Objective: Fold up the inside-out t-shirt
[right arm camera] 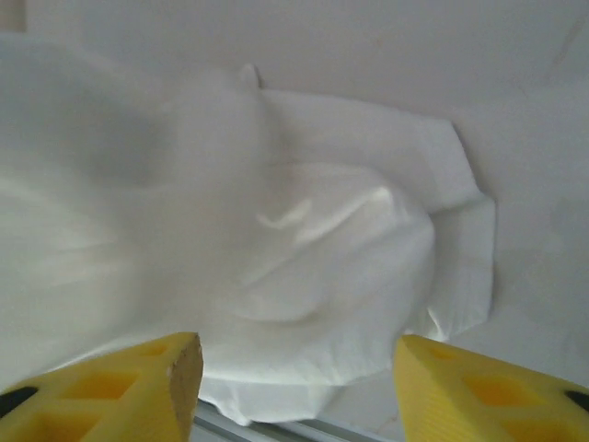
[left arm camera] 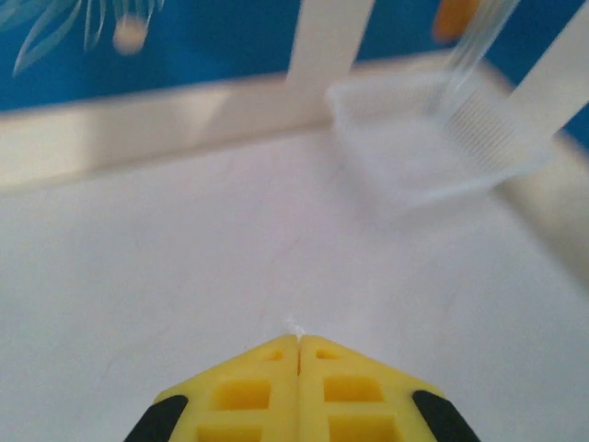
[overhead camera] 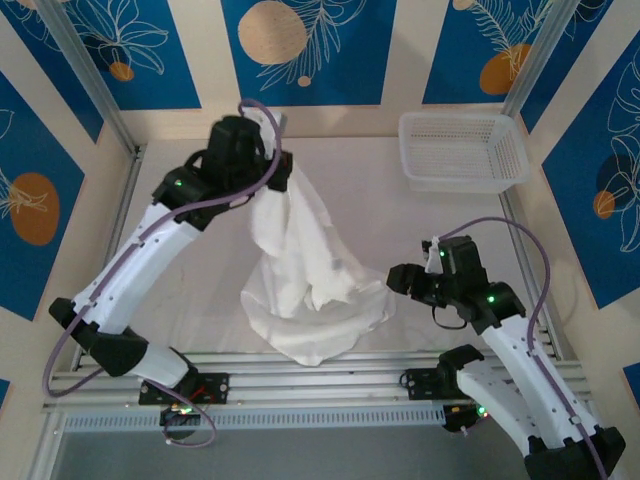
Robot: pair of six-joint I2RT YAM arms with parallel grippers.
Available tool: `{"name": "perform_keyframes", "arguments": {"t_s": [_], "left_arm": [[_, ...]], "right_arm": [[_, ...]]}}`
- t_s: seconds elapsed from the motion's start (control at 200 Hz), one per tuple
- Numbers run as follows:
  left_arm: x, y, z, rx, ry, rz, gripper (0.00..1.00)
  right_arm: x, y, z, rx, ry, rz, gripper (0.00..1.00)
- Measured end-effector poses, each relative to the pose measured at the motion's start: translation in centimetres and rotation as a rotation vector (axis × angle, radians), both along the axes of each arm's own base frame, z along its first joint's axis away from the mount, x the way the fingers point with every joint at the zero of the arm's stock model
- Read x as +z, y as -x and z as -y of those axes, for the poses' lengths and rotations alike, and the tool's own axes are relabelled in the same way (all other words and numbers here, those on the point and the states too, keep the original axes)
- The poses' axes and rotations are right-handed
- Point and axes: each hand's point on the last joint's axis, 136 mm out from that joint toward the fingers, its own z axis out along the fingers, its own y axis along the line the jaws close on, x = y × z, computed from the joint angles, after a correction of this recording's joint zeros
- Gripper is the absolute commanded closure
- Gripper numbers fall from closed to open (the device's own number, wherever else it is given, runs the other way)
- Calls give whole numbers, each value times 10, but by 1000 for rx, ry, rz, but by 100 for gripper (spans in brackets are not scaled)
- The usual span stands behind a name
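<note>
Fabric of the inside-out t-shirt (overhead camera: pixel 305 270) hangs from the high left tool (left arm camera: pixel 297 339), whose fingers are clenched. From above the wrist hides the pinch itself, and a white wisp, probably cloth, peeks between the tips. The shirt's lower part pools crumpled near the desk's (overhead camera: pixel 390 210) front edge. The right tool (overhead camera: pixel 397 278) stands released, jaws apart, just beside that pool. The mesh basket (overhead camera: pixel 465 180) in the far right corner shows its mesh floor.
</note>
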Motion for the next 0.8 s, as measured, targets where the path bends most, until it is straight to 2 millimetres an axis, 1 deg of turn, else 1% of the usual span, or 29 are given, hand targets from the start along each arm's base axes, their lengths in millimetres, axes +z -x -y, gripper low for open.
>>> {"name": "perform_keyframes", "arguments": {"t_s": [0.01, 0.015, 0.02, 0.045, 0.08, 0.14, 0.15, 0.17, 0.175, 0.18, 0.21, 0.235, 0.24, 0.285, 0.34, 0.395, 0.41, 0.43, 0.455, 0.465, 0.49, 0.5, 0.525, 0.535, 0.54, 0.575, 0.64, 0.71, 0.8], "left_arm": [[-3, 1, -1, 3, -5, -5, 100], [-9, 1, -4, 13, -17, -15, 100], [-9, 1, -4, 13, -17, -15, 100], [-24, 5, -13, 43, -47, -41, 100], [-38, 11, -24, 70, -77, -62, 100], [-59, 25, -52, 147, -123, -79, 100], [-64, 29, -60, 168, -132, -82, 100], [-69, 35, -69, 189, -144, -86, 100], [-72, 38, -75, 206, -149, -89, 100], [-72, 38, -75, 206, -149, -89, 100], [-80, 50, -94, 250, -170, -95, 100], [-83, 55, -103, 273, -176, -97, 100], [-85, 57, -108, 287, -180, -96, 100], [-93, 69, -130, 345, -192, -96, 100], [-103, 77, -148, 405, -194, -96, 100], [-123, 88, -165, 461, -215, -122, 100], [-126, 90, -168, 470, -217, -124, 100], [-138, 96, -175, 489, -239, -145, 100], [-145, 99, -180, 508, -246, -155, 100], [-152, 103, -183, 521, -254, -165, 100], [-161, 107, -189, 539, -266, -178, 100], [-162, 108, -190, 544, -265, -180, 100], [-172, 114, -197, 571, -277, -192, 100], [-172, 114, -197, 571, -277, -192, 100], [-176, 117, -201, 585, -276, -197, 100], [-185, 124, -209, 609, -280, -205, 98], [-195, 134, -219, 639, -265, -203, 97], [-199, 139, -224, 664, -241, -197, 97], [-201, 140, -227, 682, -218, -194, 98]], "right_arm": [[2, -1, -1, 7, 1, 5, 42], [3, -2, -2, 10, 2, 8, 42], [5, -3, -2, 12, 1, 13, 42], [12, -7, -5, 26, -1, 30, 42], [21, -15, -11, 48, 0, 50, 42], [28, -27, -23, 87, 17, 63, 42], [28, -30, -25, 95, 21, 64, 42], [29, -35, -30, 107, 28, 65, 41], [29, -38, -32, 113, 30, 66, 41], [29, -39, -33, 117, 32, 65, 41], [27, -47, -40, 134, 44, 65, 41], [24, -52, -43, 142, 53, 60, 41], [24, -54, -45, 146, 56, 64, 41], [12, -63, -53, 163, 81, 39, 41], [-1, -74, -58, 170, 117, 11, 40], [-12, -86, -64, 175, 148, -5, 40], [-14, -88, -65, 175, 153, -8, 39], [-18, -93, -68, 177, 165, -11, 39], [-22, -97, -71, 178, 175, -16, 39], [-25, -101, -73, 177, 185, -21, 38], [-26, -104, -74, 177, 194, -22, 37], [-28, -106, -76, 180, 197, -24, 37], [-32, -110, -80, 182, 212, -26, 37], [-33, -111, -81, 185, 215, -27, 36], [-34, -112, -82, 186, 216, -28, 36], [-38, -116, -88, 195, 229, -30, 34], [-45, -119, -98, 212, 249, -33, 28], [-53, -122, -108, 232, 258, -39, 21], [-65, -126, -117, 248, 263, -58, 17]]}}
